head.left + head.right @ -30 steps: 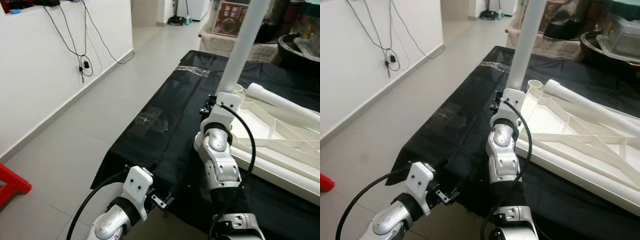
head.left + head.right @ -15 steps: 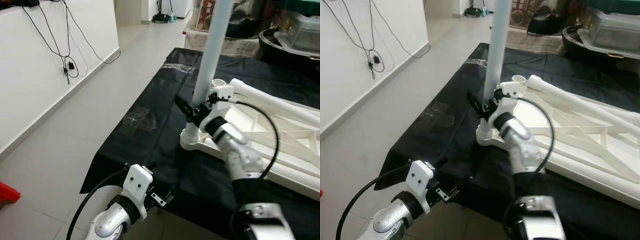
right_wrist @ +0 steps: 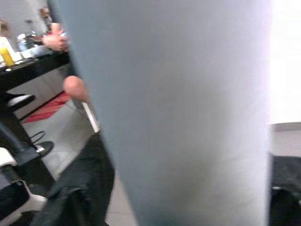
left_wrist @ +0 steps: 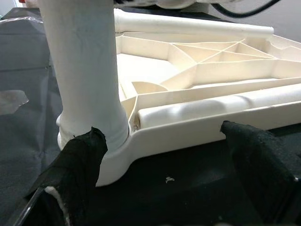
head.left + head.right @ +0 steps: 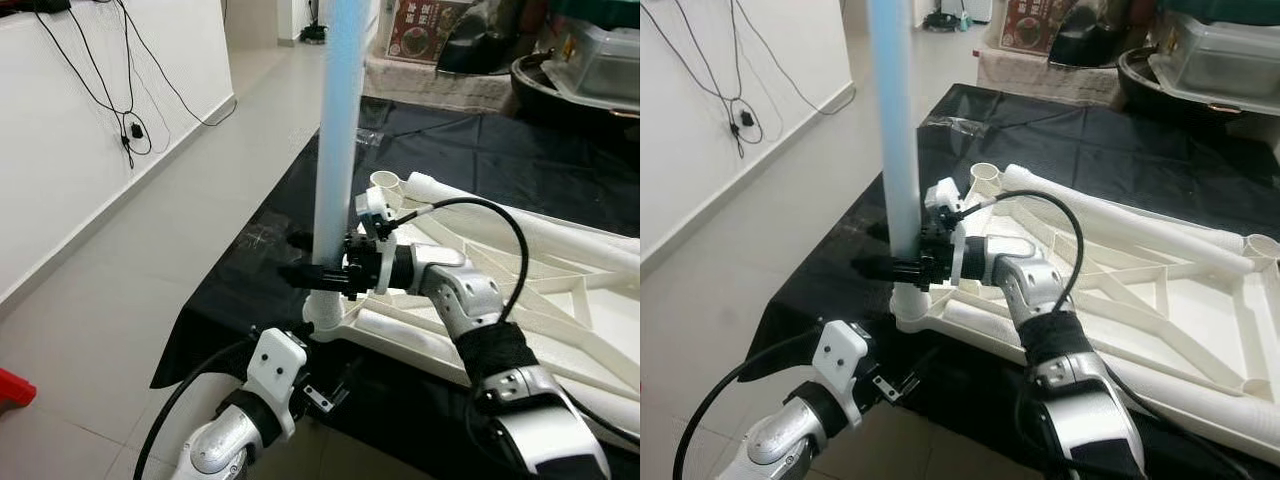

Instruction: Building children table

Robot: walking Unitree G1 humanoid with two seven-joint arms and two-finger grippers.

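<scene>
Left eye view: the right gripper (image 5: 312, 274) clamps the upright white table leg (image 5: 335, 150) standing in a corner socket of the overturned tabletop (image 5: 560, 300) on black cloth (image 5: 260, 270). Left gripper (image 4: 160, 160) spread apart.

Both eye views look forward and down from the head onto the near-left corner of the black-cloth-covered platform (image 5: 250, 290), sharing the upright pale-blue plastic tube leg (image 5: 335, 150) and the upturned white plastic ribbed tabletop (image 5: 1110, 290) (the right eye sits slightly further right). The left wrist view looks low and close at that leg's socket; the right wrist view presses nearly against the leg.
</scene>
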